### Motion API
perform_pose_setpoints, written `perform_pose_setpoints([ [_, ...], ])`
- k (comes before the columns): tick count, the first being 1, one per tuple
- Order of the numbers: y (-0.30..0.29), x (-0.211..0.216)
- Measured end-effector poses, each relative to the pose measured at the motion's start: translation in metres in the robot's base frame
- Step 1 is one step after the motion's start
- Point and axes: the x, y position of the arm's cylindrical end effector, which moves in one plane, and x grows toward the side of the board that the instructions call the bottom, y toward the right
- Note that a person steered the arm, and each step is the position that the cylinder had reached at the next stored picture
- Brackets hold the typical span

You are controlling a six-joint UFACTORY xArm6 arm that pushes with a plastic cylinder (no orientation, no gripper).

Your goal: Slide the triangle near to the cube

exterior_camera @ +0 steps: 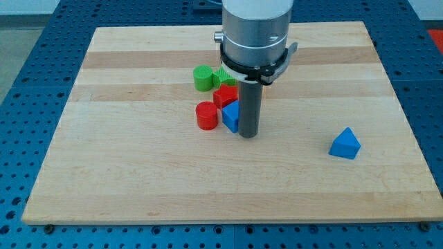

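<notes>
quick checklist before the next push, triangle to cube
1. Triangle in view, alone at the view's right: ok.
2. Blue cube located, partly hidden by the rod: ok.
3. My tip behind the triangle for a push: not ok, it sits at the cube, far to the triangle's left.
4. Path between triangle and cube free of blocks: ok.
5. Tip touching the cube: cannot tell.
6. Red cylinder beside the cube, may shift: ok for now.

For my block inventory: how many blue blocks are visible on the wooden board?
2. A blue triangular block sits alone at the view's right; a blue cube touches my tip in the central cluster. The rod may hide others.
</notes>
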Motion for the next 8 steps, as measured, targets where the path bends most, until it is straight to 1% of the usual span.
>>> perform_pose_setpoints([
  [1, 0.020, 0.006],
  [2, 0.052, 0.038],
  [3, 0.098, 0.073],
  [4, 0.158, 0.079],
  [5, 0.198, 0.056],
  [6, 0.189, 0.025],
  [7, 0.124, 0.020],
  [8, 0.098, 0.020],
])
